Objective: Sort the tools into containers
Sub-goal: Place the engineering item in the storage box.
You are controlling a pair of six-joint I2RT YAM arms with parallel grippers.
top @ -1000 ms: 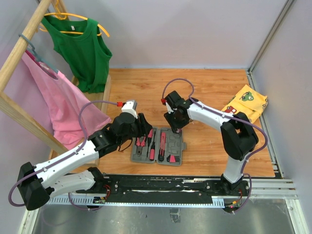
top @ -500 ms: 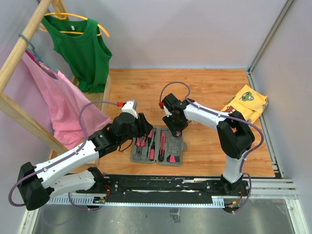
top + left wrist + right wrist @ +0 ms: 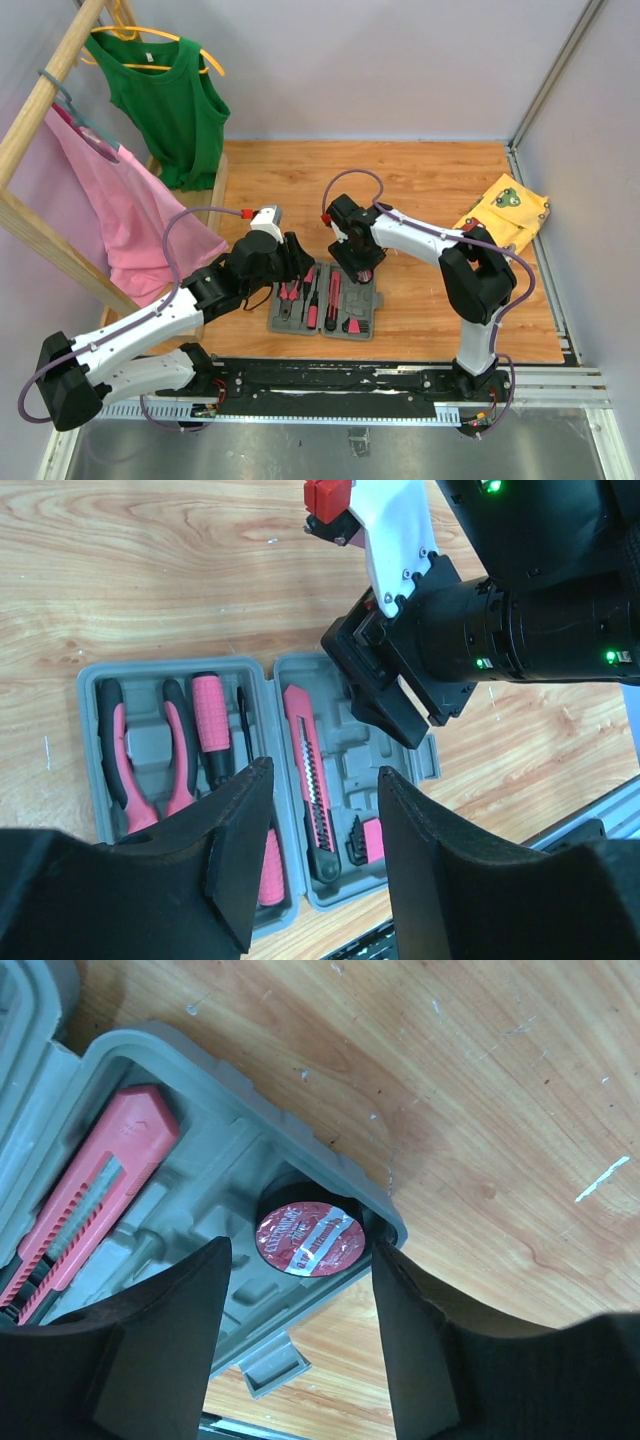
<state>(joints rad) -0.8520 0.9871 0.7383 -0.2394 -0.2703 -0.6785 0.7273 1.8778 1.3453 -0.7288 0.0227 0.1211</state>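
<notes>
The grey tool case (image 3: 377, 298) lies open on the wooden table, near the middle front. In the left wrist view the case (image 3: 360, 765) holds pink-and-black pliers (image 3: 140, 750), a screwdriver (image 3: 212, 725), a cutter (image 3: 308, 770) and small bits (image 3: 362, 840). My left gripper (image 3: 322, 780) is open and empty above it. My right gripper (image 3: 300, 1250) is open over the case's far right corner. The round black disc with a red label (image 3: 305, 1240) sits in its round slot between the fingers. The cutter (image 3: 90, 1195) lies to its left.
A yellow patterned cloth (image 3: 505, 208) lies at the far right. A wooden rack (image 3: 40, 100) on the left carries a green top (image 3: 165, 100) and a pink garment (image 3: 120, 215). A black rail (image 3: 400, 375) runs along the front edge. The case's latch (image 3: 265, 1375) sticks out.
My right gripper has moved only slightly, still over the case's far right corner. The left arm has not moved.
</notes>
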